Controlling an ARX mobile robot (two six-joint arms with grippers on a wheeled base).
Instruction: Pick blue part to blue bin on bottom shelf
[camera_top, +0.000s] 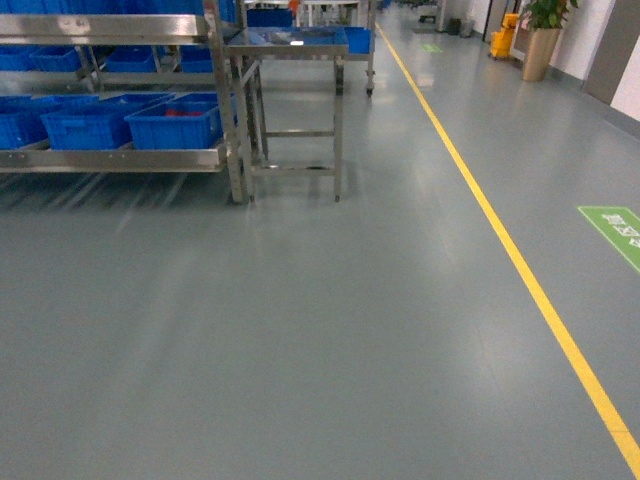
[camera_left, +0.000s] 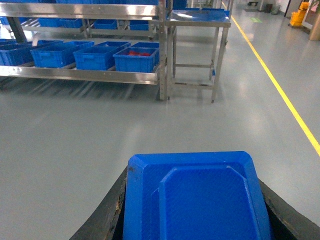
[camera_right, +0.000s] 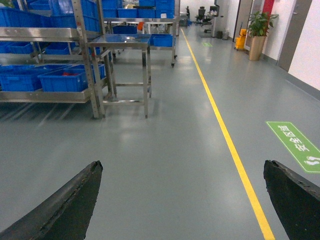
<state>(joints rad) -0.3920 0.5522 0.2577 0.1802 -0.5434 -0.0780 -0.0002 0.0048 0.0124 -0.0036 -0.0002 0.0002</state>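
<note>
Floor (camera_top: 330, 330) fills most of the head view, with the bottom shelf (camera_top: 110, 157) at its far left edge carrying blue crates. I cannot tell which crate is the target bin. Left gripper (camera_left: 192, 210) is clamped on a blue tray-like piece (camera_left: 195, 197); right gripper (camera_right: 182, 200) is spread wide, empty. No navy part shows. Judged step: approach; next, drive to the rack.

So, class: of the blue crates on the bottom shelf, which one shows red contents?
The rightmost crate, nearest the steel table. Red items show inside it; the crates to its left show only blue.
</note>
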